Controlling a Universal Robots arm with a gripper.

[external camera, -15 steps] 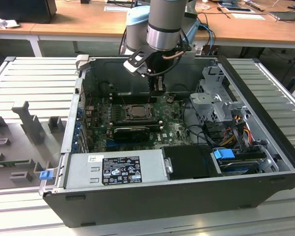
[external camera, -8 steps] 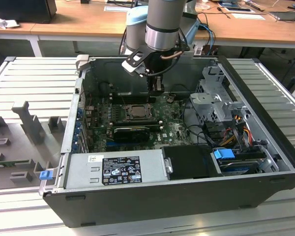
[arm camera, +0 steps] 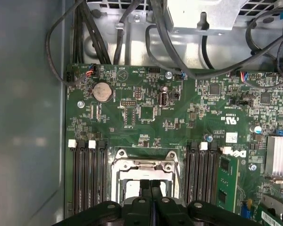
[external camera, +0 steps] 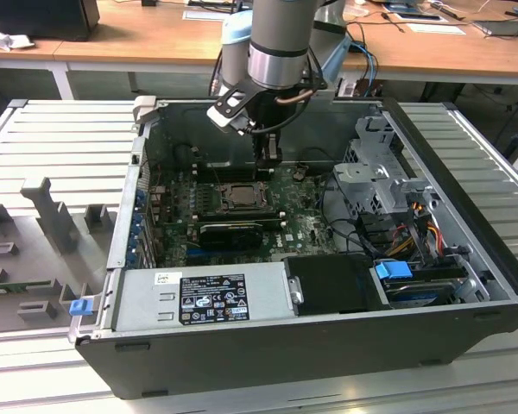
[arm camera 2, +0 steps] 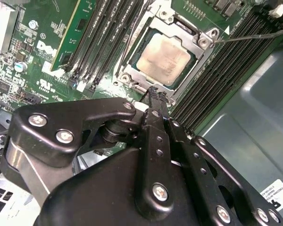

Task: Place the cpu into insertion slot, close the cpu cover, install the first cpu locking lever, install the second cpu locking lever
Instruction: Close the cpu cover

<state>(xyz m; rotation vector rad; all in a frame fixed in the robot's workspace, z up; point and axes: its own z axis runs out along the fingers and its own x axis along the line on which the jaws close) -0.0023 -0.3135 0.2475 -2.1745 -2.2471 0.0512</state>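
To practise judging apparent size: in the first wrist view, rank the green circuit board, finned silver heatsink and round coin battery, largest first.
1. green circuit board.
2. finned silver heatsink, though the frame edge cuts it off.
3. round coin battery, clearly smallest.

Ribbed pale-grey metal workbench (external camera: 60, 147) carrying an opened computer.

Runs in long parallel slats across the exterior view, from edge to edge. Bears a large black open-sided computer case (external camera: 311, 345) lying flat near the middle and reaching towards the exterior view's right. Holds a group of grey moulded plastic fixture blocks (external camera: 56, 216), some upright, on the exterior view's left, near the case's wall. Continues as slats past the case on the exterior view's right.
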